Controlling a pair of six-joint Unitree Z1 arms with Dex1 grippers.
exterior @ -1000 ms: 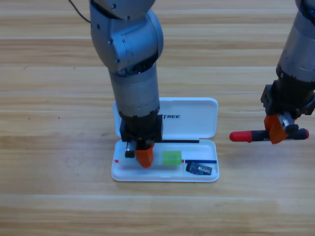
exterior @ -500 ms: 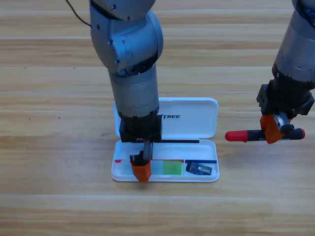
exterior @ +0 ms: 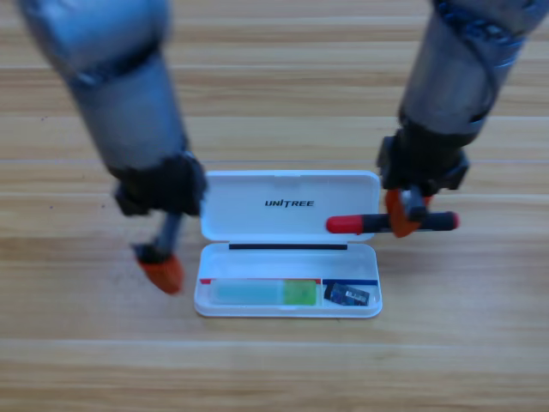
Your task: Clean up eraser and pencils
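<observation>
Right jaws clamping red-ended pencil, over case

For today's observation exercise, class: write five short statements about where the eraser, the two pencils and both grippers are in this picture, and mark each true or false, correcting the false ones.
1. The eraser lies at the right end of the white case's tray. True.
2. The green-and-white pencil lies on the table outside the case. False: it lies in the tray, left of the eraser.
3. The right gripper holds the red-and-black pencil level over the lid's right edge. True.
4. The left gripper is inside the tray. False: it is over the table, left of the case.
5. The case is closed. False: its lid is folded open.
</observation>
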